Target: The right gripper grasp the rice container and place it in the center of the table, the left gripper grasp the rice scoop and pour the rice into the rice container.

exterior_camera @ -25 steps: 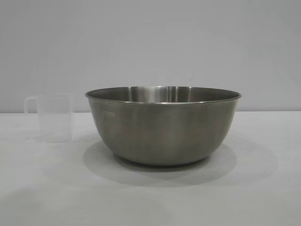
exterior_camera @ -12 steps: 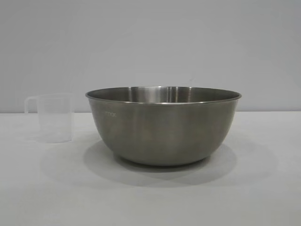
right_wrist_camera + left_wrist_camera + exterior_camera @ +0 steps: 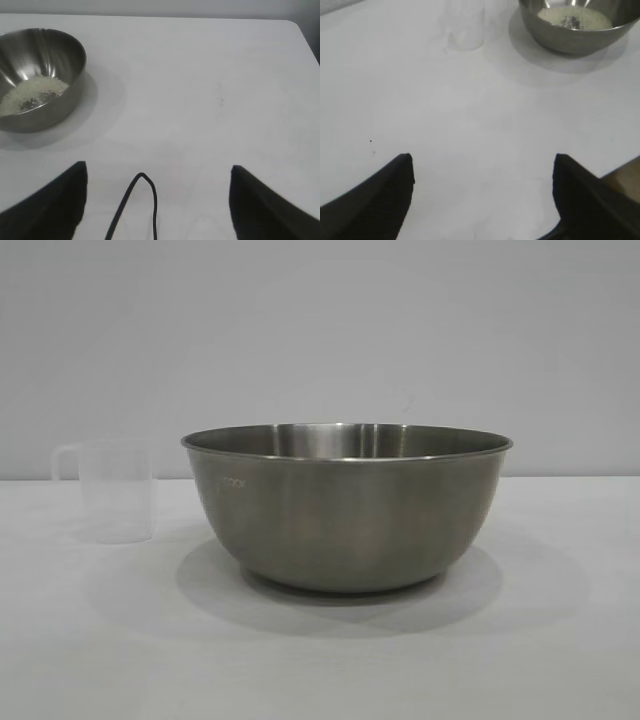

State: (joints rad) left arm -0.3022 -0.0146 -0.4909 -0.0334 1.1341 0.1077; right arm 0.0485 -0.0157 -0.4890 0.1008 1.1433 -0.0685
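Note:
The steel rice container (image 3: 348, 505) stands in the middle of the white table (image 3: 320, 670). It also shows in the left wrist view (image 3: 580, 25) and the right wrist view (image 3: 37, 75), with white rice (image 3: 30, 94) lying in its bottom. The clear rice scoop (image 3: 112, 490) stands upright to the left of the bowl, apart from it, and looks empty; it shows faintly in the left wrist view (image 3: 466, 25). My left gripper (image 3: 482, 162) is open and empty, pulled well back from the scoop. My right gripper (image 3: 157, 170) is open and empty, well back from the bowl.
A thin black cable loop (image 3: 142, 200) hangs between the right gripper's fingers. The table's edge (image 3: 625, 167) shows near the left gripper. The table's far right corner (image 3: 300, 30) shows in the right wrist view.

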